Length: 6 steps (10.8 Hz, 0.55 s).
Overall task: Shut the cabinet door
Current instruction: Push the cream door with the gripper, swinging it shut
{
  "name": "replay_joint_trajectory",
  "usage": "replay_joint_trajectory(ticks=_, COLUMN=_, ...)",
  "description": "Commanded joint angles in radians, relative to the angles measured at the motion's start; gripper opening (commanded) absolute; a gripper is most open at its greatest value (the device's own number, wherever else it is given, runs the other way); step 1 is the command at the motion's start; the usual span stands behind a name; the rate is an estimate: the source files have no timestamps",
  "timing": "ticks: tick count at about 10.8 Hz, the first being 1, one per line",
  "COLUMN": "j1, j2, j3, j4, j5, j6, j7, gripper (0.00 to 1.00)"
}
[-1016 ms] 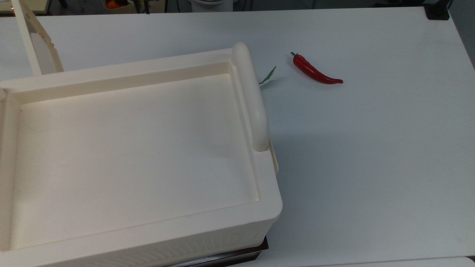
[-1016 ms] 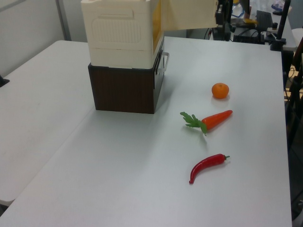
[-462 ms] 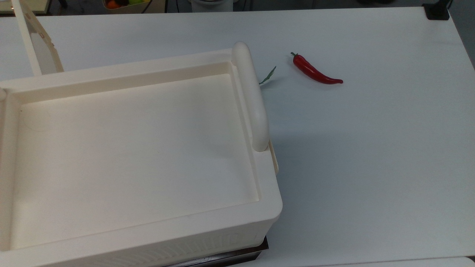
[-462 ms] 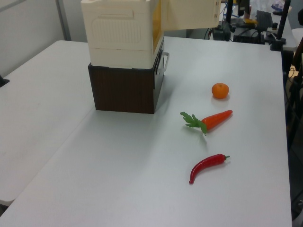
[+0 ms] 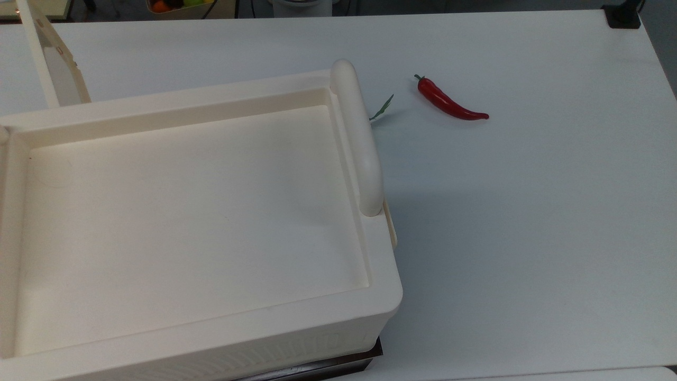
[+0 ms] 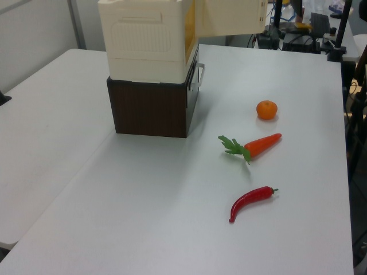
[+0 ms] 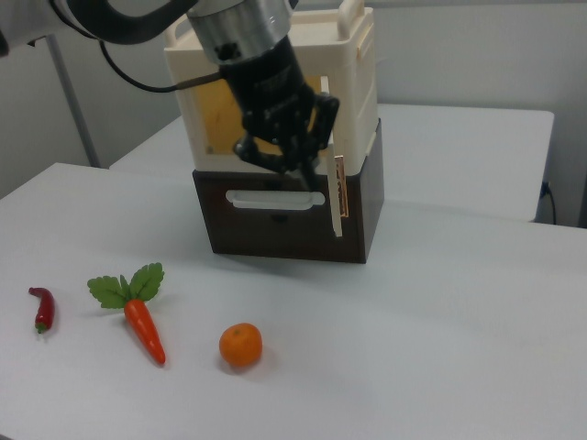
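The cream-white cabinet takes up the top view's left, with a thick rounded bar along its right edge; it stands on a dark base. The cabinet door stands open and shows as a thin strip at the top view's upper left. In the left view the door sticks out to the right of the cabinet. In the right view the door is edge-on, swung out from the cabinet. My gripper hangs in front of the opening, just left of the door's edge.
A red chili, a carrot and an orange lie on the white table beside the cabinet. The dark base carries a pale drawer handle. Clutter stands beyond the table's far edge.
Dark arm parts at the top view's upper edge and beside the door's far edge in the left view have dropped out of sight. Door and cabinet stand as before.
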Motion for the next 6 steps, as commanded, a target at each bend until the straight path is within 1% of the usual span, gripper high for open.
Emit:
replay_joint_trajectory(ticks=1, j1=-0.001, j2=0.047, j3=-0.033, j4=-0.007, j5=0.031, j6=0.217, j7=-0.192, gripper=0.0)
replay_joint_trajectory(ticks=4, j1=-0.018, j2=0.107, j3=-0.033, j4=-0.009, j5=0.129, j6=0.4, j7=-0.241, gripper=0.0)
replay_joint_trajectory(ticks=6, j1=-0.027, j2=0.144, j3=-0.033, j4=-0.012, j5=0.181, j6=0.48, j7=-0.241, gripper=0.0)
